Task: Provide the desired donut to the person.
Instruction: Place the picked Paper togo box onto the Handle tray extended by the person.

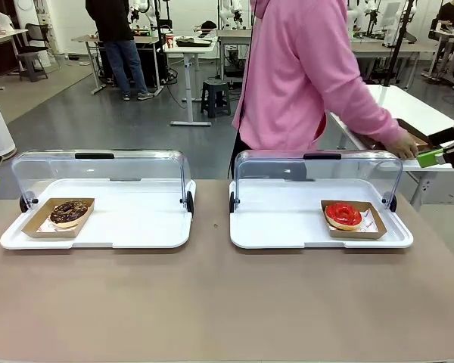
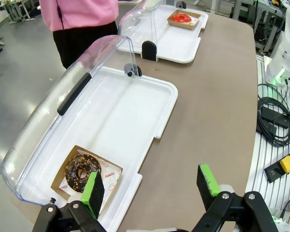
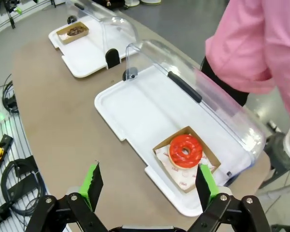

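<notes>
Table (image 1: 227, 302): brown top, two white trays side by side along the far edge, with a narrow gap between them.

Left tray (image 1: 121, 223): clear lid (image 1: 98, 170) swung up and back on its hinges, presumably to leave the contents reachable from the near side. Chocolate donut (image 1: 68, 212), nut-sprinkled, in an open cardboard box (image 1: 41, 227) at the tray's near-left corner.

Right tray (image 1: 287, 223): clear lid (image 1: 318, 170) likewise raised. Red-glazed donut (image 1: 343, 215) in its own cardboard box (image 1: 367, 231) toward the tray's near-right corner.

Left gripper (image 2: 152, 186): jaws spread wide, holding nothing; hovering above the table's left end, one green pad over the near edge of the chocolate donut's box, apparently parked at the ready.

Right gripper (image 3: 147, 182): jaws fully apart, empty; hanging above the table's right end, just short of the red donut's tray corner.

Person (image 1: 303, 76): pink hooded sweatshirt, standing behind the right tray at the far edge, hand (image 1: 403, 144) stretched sideways to a neighbouring white table. No pointing at either donut, so desired donut undetermined.

Hidden or unclear: object under the person's hand half covered, brown, unidentifiable. Print on the box liners too small to read fully. Grippers in the front view cut off at the picture's sides, green tips alone visible.
</notes>
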